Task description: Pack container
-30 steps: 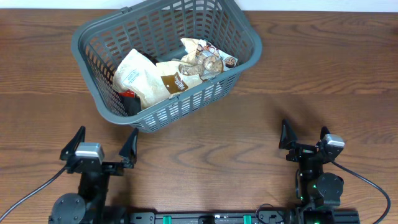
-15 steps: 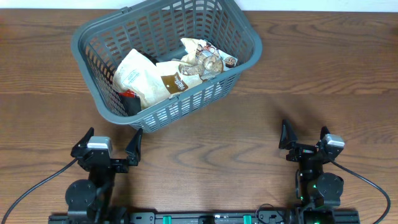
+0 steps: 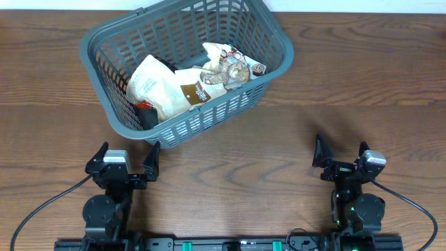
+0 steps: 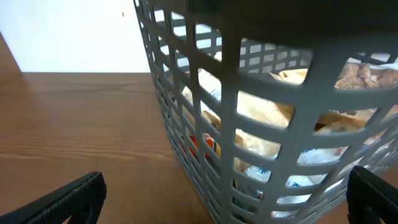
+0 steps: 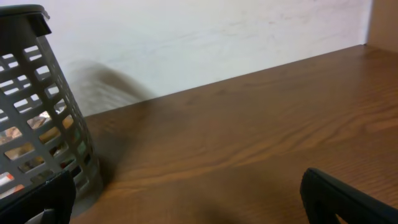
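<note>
**A:** From overhead — container (image 3: 216, 111) sitting upper left on the table (image 3: 348, 70), packets (image 3: 164, 87) piled inside. Just below its near wall, left gripper (image 3: 130, 148) spread wide and empty; right gripper (image 3: 340, 145) wide too, well apart.

**B:** Yep. Left wrist: lattice wall looming close. Right wrist — only a container corner at far left.

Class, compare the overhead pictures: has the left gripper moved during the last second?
Yes. The left gripper shifted right, ending closer to the container's near corner.
</note>
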{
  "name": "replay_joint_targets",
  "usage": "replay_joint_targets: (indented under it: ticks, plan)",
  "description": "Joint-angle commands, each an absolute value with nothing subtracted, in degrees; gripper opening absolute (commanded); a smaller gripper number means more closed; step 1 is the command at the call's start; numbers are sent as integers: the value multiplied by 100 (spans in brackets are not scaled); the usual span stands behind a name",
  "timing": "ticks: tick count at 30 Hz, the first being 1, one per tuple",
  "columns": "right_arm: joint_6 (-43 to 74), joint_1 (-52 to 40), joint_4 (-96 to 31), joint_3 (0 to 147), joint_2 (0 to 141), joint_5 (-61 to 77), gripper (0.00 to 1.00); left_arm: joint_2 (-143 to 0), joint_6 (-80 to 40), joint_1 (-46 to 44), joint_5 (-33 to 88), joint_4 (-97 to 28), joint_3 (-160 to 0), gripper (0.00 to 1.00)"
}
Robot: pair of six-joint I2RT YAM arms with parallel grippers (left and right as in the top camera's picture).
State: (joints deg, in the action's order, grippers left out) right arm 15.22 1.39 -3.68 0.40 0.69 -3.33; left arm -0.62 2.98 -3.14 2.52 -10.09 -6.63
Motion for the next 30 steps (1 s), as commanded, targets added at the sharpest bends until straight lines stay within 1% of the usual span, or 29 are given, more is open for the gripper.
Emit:
replay_joint_targets:
  ticks: [1,30]
  plan:
    - [1428,185,-405,32,38,-294,99,-16,336,-336,139,-943,-552,99]
    - [1428,185,-405,32,38,-296,99,-16,333,-336,36,-858,-235,99]
